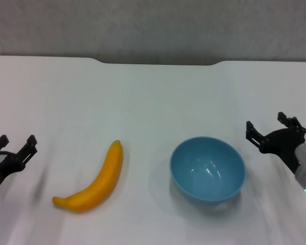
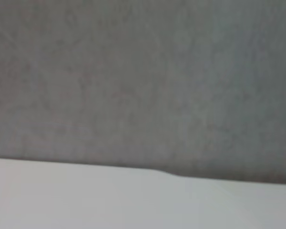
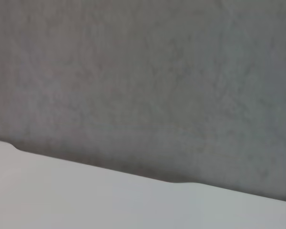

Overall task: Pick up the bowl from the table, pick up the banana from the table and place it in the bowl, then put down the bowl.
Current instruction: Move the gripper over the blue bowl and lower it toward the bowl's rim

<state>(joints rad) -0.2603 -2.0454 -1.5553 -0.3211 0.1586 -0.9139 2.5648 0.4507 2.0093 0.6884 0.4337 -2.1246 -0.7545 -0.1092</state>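
On the white table (image 1: 153,97) the light-blue bowl (image 1: 207,170) sits upright and empty, toward the robot's right of centre, while the banana (image 1: 92,182) lies flat on its side to the robot's left of the bowl, near it but with a clear strip of table between them. The banana curves so that its tapered end points toward the far edge and its other end lies closer to the robot and farther left (its skin is a plain yellow-orange with no marks that show). The left gripper (image 1: 14,145) hovers at the left edge of the head view, well apart from the banana, its two dark fingers spread wide with nothing between them. The right gripper (image 1: 269,125) hangs just beyond the bowl's right side, near its rim but not touching it, fingers likewise spread wide and empty. Both wrist views show only the table's far edge with its shallow notch and the grey wall (image 2: 143,76) behind it.
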